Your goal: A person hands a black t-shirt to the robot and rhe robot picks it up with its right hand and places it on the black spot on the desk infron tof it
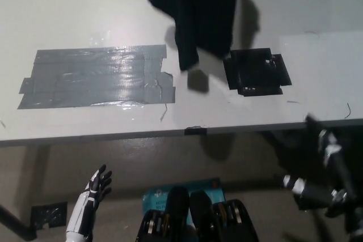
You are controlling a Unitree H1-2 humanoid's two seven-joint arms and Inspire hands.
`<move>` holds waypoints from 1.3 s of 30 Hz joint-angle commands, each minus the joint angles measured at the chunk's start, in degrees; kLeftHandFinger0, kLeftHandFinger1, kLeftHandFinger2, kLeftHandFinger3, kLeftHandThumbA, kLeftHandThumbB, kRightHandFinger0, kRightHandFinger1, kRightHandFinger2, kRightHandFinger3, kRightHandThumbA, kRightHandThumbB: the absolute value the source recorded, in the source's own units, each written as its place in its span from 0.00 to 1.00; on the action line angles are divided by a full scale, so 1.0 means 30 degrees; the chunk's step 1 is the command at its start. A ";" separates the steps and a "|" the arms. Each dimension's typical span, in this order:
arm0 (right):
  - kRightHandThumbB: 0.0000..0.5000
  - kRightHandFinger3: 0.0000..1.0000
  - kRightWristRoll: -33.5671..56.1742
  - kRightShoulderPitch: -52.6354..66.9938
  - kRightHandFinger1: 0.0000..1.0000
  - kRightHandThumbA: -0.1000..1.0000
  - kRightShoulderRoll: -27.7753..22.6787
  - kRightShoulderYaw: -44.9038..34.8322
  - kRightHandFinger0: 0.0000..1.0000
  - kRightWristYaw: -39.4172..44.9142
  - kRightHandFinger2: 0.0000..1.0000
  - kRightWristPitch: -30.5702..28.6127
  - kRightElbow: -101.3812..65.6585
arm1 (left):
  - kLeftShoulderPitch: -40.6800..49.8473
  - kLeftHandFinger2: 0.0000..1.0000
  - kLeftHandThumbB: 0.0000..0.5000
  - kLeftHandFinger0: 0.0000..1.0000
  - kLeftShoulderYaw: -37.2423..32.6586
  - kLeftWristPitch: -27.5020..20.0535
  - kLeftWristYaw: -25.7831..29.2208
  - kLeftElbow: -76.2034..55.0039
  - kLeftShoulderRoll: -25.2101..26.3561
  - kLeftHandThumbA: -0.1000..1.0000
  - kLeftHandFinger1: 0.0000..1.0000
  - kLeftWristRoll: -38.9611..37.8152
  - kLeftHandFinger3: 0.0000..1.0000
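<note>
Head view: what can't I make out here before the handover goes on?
- Black t-shirt: its top runs off the upper edge, so whoever holds it is unseen.
- Right hand: blurred and cut by the right edge, fingers unreadable.
- Black spot: its left edge is partly covered by the hanging shirt.
- Left hand: low, resting, fingers apart.
</note>
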 commanded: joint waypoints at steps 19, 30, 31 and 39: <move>0.76 1.00 0.2039 -1.4592 1.00 1.00 0.1741 -0.1545 1.00 -0.0498 1.00 0.3875 0.8442 | -0.0380 1.00 1.00 1.00 -0.0190 -0.0706 -0.0265 -0.0039 0.0214 1.00 1.00 -0.0041 1.00; 0.78 1.00 0.2039 -1.9250 1.00 0.95 0.1297 -0.2228 1.00 -0.0893 1.00 0.3559 1.5297 | -0.0535 1.00 1.00 1.00 -0.0210 -0.0807 -0.0474 -0.0103 0.0382 1.00 1.00 -0.0092 1.00; 0.78 1.00 0.2307 -1.9567 1.00 0.95 0.1264 -0.2358 1.00 -0.0680 1.00 0.3348 1.5923 | -0.0559 1.00 1.00 1.00 -0.0220 -0.0847 -0.0490 -0.0071 0.0386 1.00 1.00 -0.0057 1.00; 0.75 1.00 0.1530 -2.1190 0.77 0.33 0.1345 -0.1985 0.72 -0.1628 0.90 0.3998 1.9111 | -0.0805 1.00 1.00 1.00 -0.0287 -0.0553 -0.0518 -0.0319 0.0346 1.00 1.00 0.0094 1.00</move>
